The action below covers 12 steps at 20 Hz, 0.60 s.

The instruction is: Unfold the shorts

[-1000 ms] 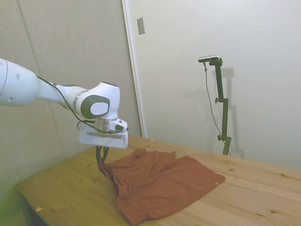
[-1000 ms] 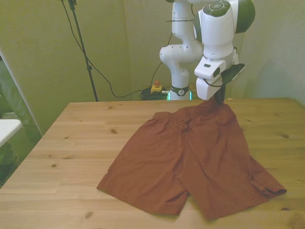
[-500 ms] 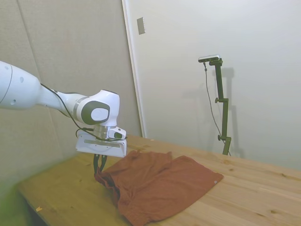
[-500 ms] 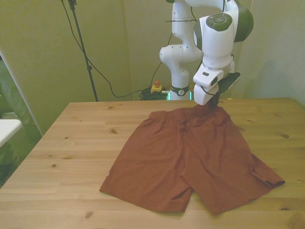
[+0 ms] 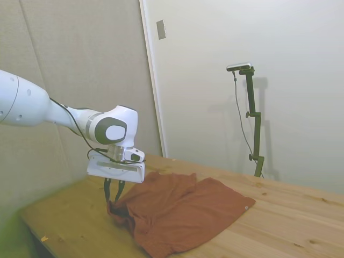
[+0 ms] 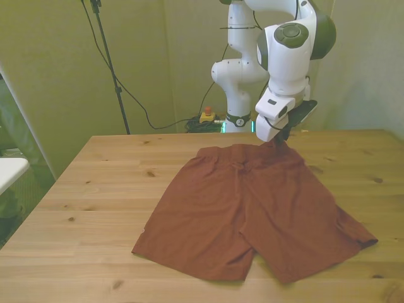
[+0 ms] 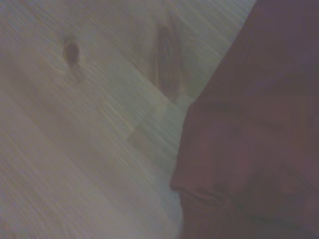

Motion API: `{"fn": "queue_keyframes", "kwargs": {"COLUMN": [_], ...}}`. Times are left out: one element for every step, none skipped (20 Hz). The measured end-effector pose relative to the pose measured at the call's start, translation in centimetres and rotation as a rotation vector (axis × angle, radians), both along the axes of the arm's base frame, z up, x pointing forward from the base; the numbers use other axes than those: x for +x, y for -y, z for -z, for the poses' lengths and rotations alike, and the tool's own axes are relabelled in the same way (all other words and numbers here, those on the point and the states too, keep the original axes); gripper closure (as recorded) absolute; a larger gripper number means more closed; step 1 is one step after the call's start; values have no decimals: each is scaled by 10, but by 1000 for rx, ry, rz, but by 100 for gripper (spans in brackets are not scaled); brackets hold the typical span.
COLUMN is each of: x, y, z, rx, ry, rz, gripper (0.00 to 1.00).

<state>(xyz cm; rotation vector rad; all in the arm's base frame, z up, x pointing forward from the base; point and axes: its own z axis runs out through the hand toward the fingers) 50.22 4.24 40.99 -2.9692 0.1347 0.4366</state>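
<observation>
Front view: shorts [image 6: 252, 211] lie spread on the tabletop [image 6: 95, 183]; jaws of the gripper [image 6: 279, 137] pinch the far waistband corner, lifting it slightly to flatten remaining folds.

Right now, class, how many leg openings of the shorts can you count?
2: both on the shorts, one hem toward the front view's left, one toward its right.

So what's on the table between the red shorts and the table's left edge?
Nothing. In the front view the wooden table is bare boards from the shorts out to that view's left edge; only knots in the wood show.
</observation>
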Motion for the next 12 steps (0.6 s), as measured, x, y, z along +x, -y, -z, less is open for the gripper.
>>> {"fn": "queue_keyframes", "kwargs": {"x": [0,0,1,1,1,1,2,1,1,0,-2,-4], "y": [-1,-2,-2,-3,-3,-3,-3,-4,-4,-5,-6,-6], "z": [-1,-2,-3,-5,-8,-12,-16,-21,-25,-30,-36,-42], "rx": [0,-1,-1,-2,-1,-1,-2,-3,-6,-8,-9,-9], "ry": [1,2,4,7,13,20,28,36,44,53,61,65], "rz": [-2,-2,-2,-1,-1,0,4,7,12,15,17,19], "gripper": [0,0,0,0,0,0,0,0,0,0,0,0]}}
